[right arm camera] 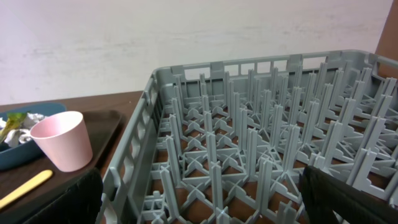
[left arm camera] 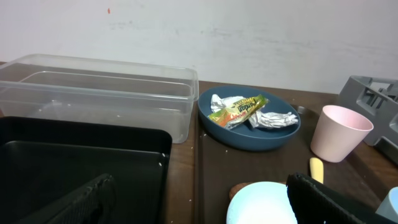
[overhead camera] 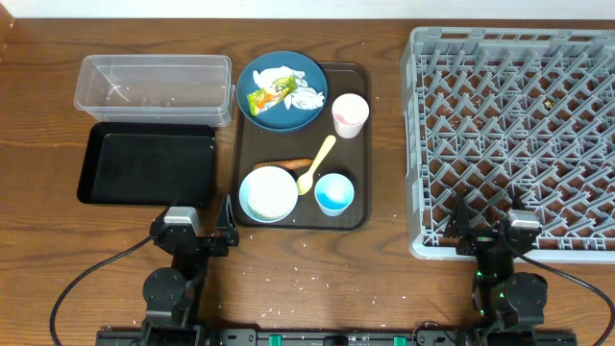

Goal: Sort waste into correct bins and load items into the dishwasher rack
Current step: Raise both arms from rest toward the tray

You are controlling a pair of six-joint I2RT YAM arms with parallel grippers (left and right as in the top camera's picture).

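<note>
Green-and-yellow wrapper (overhead camera: 270, 94) lies on the plate (overhead camera: 288, 119), far on the tray (overhead camera: 252, 144), touching crumpled paper (overhead camera: 306, 97), and with my left gripper (overhead camera: 202, 219) and right gripper (overhead camera: 488, 223) both spread empty (parked near me), I fear a careless pinch snags both together and muddles the sort.
</note>
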